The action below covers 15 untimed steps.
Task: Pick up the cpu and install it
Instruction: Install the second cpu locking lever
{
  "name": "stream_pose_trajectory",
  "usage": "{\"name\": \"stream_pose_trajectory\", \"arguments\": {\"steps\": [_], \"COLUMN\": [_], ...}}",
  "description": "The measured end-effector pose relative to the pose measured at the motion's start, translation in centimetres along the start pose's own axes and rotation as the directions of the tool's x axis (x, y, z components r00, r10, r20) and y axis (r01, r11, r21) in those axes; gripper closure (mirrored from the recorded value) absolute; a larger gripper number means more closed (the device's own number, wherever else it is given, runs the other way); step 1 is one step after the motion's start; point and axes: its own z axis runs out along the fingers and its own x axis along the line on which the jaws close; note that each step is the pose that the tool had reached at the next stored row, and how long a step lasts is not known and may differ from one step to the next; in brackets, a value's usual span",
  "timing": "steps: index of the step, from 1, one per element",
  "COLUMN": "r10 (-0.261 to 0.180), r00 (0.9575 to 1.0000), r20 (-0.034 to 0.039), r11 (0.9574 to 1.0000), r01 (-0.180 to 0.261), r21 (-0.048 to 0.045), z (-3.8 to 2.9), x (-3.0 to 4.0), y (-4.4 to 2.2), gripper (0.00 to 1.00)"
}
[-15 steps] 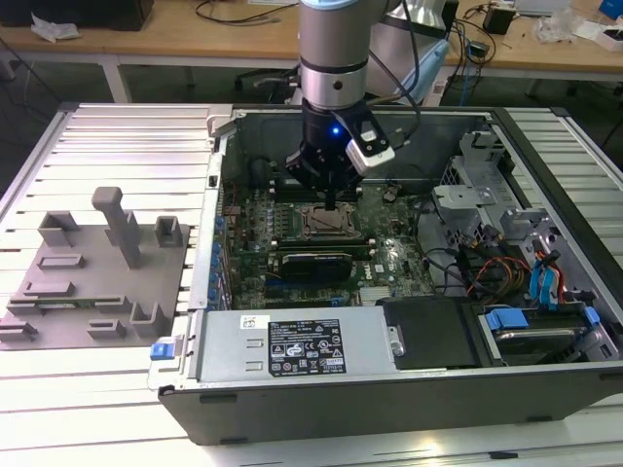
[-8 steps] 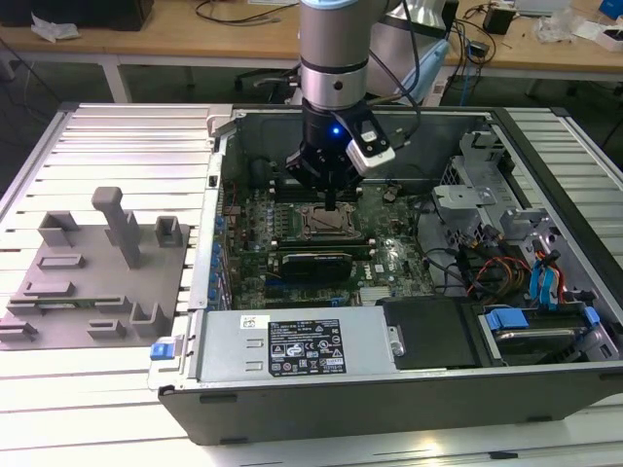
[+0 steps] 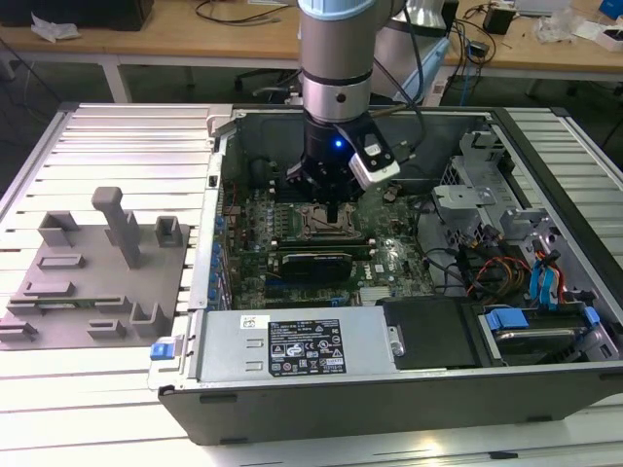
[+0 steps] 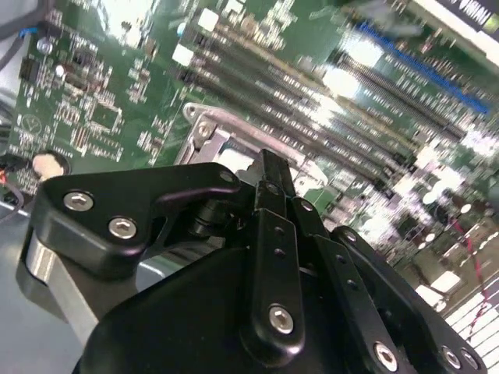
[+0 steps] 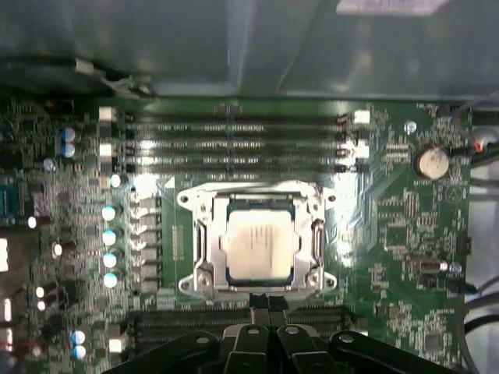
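Though glare-blurred, cpu (image 5: 260, 248) flat, apparently socket-square

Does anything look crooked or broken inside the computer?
Nothing stands out. The cpu sits flat and square in its socket on the motherboard, and the gripper hangs just above it. No damage shows.

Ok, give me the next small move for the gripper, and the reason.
Probably lift the gripper straight up: the cpu already lies flat inside the socket, and the shut fingers hold nothing.
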Motion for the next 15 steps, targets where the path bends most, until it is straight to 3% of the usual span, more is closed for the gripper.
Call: {"name": "stream_pose_trajectory", "arguments": {"steps": [5, 9, 11, 12, 15], "r10": [0.0, 0.0, 0.001, 0.0, 0.0], "r00": [1.0, 1.0, 0.9996, 0.9993, 0.9993], "r20": [0.0, -0.0009, -0.0277, -0.0368, -0.0372], "r11": [1.0, 1.0, 0.9994, 0.9991, 0.9991], "r01": [0.0, 0.0, -0.002, -0.002, -0.002], "r21": [-0.0013, -0.0024, -0.0354, -0.0418, -0.0428], "z": [0.06, 0.07, 0.09, 0.09, 0.09], "x": [-0.01, -0.01, -0.04, -0.05, -0.04], "y": [-1.32, -1.36, -1.44, -1.45, -1.45], "gripper": [0.89, 0.89, 0.89, 0.89, 0.89]}}
